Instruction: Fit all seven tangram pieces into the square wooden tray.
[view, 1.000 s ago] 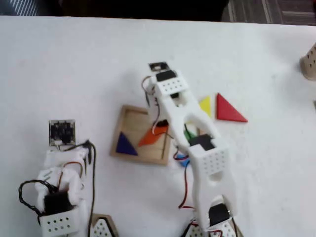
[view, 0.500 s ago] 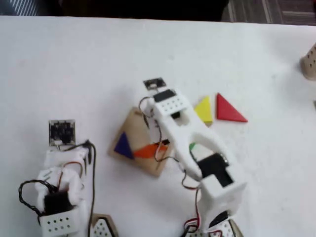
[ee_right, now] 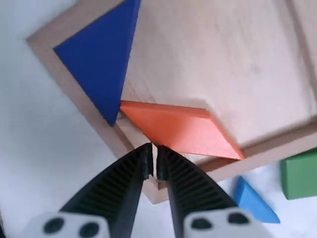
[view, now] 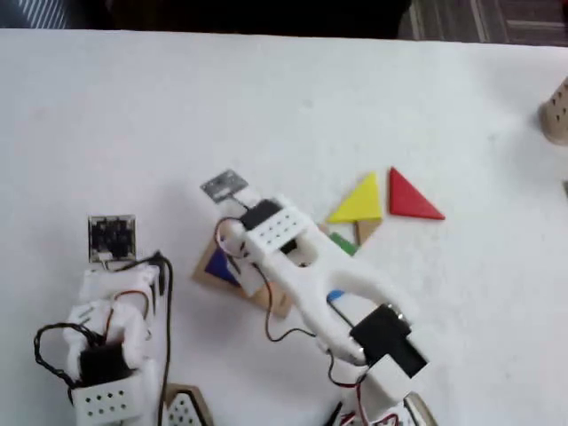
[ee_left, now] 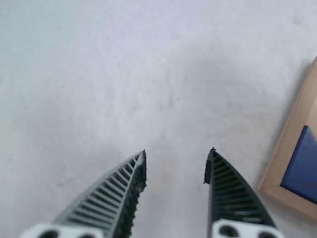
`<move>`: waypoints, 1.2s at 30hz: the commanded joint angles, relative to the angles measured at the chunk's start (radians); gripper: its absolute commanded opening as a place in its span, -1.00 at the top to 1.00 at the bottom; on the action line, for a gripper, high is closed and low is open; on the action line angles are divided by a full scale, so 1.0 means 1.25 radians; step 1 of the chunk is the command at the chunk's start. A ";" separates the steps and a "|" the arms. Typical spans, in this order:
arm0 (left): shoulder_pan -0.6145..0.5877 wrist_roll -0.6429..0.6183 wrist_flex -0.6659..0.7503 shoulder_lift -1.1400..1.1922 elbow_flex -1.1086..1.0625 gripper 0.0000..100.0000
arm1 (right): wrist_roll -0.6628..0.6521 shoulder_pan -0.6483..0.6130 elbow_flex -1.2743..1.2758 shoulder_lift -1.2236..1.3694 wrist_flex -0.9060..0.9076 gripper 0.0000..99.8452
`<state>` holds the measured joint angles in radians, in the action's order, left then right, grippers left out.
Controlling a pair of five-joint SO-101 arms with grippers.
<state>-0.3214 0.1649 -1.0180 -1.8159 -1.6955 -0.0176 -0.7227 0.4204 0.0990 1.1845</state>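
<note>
The square wooden tray (ee_right: 69, 84) holds a large blue triangle (ee_right: 101, 54) in one corner. An orange parallelogram (ee_right: 181, 129) lies tilted, its edge resting on the tray's rim. My right gripper (ee_right: 154, 154) is shut with nothing in it, its tips at the rim beside the orange piece's corner. In the high view the right arm (view: 302, 275) covers most of the tray (view: 206, 271). My left gripper (ee_left: 178, 152) hangs open over bare table, with the tray's corner (ee_left: 292, 158) off to one side.
A yellow triangle (view: 359, 202), a red triangle (view: 410, 197), a wood-coloured piece (view: 364, 231), a green piece (view: 344, 244) and a small blue triangle (view: 335, 297) lie on the table right of the tray. A tan perforated object (view: 557, 111) stands at the right edge.
My right arm has swung left and drawn back toward the near edge. The tray has turned. The yellow triangle has come out from under the arm.
</note>
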 commanded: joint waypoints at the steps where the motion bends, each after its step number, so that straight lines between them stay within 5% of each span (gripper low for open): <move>1: -0.009 0.000 0.026 -0.008 0.002 0.59 | -0.006 -0.007 0.011 -0.042 -0.056 0.97; 15: -0.009 -0.001 0.026 -0.008 0.002 0.59 | -0.005 0.036 -0.022 -0.012 -0.170 0.97; 26: -0.009 -0.001 0.025 -0.008 0.002 0.59 | 0.044 0.198 -0.039 -0.023 -0.228 0.97; 36: -0.009 -0.001 0.023 -0.008 0.002 0.59 | 0.039 0.199 -0.041 0.071 -0.278 0.97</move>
<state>-0.3214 0.1649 -1.0180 -1.8159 -1.6955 0.0269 -0.4864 0.4158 0.1972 0.8163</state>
